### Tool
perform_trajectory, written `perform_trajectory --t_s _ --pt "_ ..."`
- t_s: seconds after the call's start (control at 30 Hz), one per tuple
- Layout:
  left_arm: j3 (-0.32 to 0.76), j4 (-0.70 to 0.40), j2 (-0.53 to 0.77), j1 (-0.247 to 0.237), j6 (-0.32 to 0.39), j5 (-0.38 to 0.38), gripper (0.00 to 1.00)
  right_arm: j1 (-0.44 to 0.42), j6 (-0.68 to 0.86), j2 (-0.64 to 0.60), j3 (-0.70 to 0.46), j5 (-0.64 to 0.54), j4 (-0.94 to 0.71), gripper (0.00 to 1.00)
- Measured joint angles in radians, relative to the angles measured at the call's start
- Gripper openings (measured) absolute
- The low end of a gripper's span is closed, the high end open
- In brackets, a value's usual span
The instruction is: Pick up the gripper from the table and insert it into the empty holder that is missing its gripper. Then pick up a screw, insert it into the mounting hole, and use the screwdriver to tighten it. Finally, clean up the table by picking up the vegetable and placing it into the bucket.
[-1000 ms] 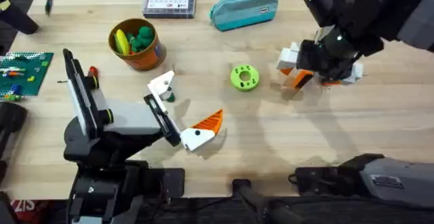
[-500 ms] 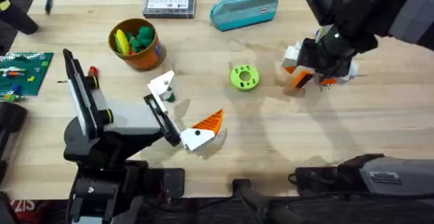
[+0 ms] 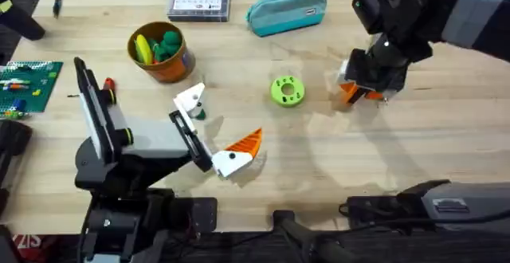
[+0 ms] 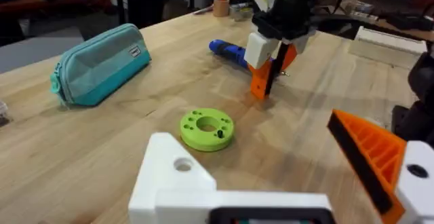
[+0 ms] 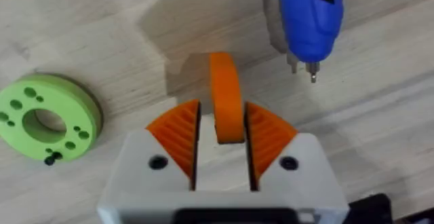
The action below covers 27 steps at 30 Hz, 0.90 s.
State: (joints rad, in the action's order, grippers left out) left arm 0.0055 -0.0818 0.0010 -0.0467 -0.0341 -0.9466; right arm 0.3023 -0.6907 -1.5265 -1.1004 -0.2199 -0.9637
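Right gripper [image 5: 220, 132], ribbed orange pads, straddles a curved orange gripper piece [image 5: 226, 95]; left gripper [image 3: 215, 127] jaws spread over wood-grain tabletop [image 3: 335, 159].

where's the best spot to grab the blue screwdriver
Grip the screwdriver around its thick blue handle, from straight above, closing across its width. It lies flat on the table, and its metal tip is too thin to hold. The right gripper is open around an orange part.

blue screwdriver [image 5: 306, 17] cut off by edge
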Motion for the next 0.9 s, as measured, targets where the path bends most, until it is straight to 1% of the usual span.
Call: perform_trajectory --t_s 0.07,0.13,0.2,0.23,0.47,0.67,0.77,0.9 --pt "0.000 0.000 0.000 0.000 0.000 0.000 0.985 0.000 -0.002 0.000 0.000 0.000 0.000 0.286" --pt "0.000 0.000 0.000 0.000 0.000 0.000 0.985 0.000 -0.003 0.000 0.000 -0.002 0.001 0.186" --pt "0.000 0.000 0.000 0.000 0.000 0.000 0.985 0.000 -0.004 0.000 0.000 -0.008 0.000 0.059" --pt "0.000 0.000 0.000 0.000 0.000 0.000 0.985 0.000 -0.005 0.001 0.000 -0.012 0.001 0.023" --pt "0.000 0.000 0.000 0.000 0.000 0.000 0.985 0.000 0.008 0.011 0.000 -0.027 -0.004 0.017" --pt "0.000 0.000 0.000 0.000 0.000 0.000 0.985 0.000 0.019 0.071 -0.035 -0.024 -0.066 0.016" --pt "0.000 0.000 0.000 0.000 0.000 0.000 0.985 0.000 0.034 0.117 -0.065 0.000 -0.077 0.016" --pt "0.000 0.000 0.000 0.000 0.000 0.000 0.985 0.000 0.052 0.178 -0.088 0.070 -0.076 0.016"
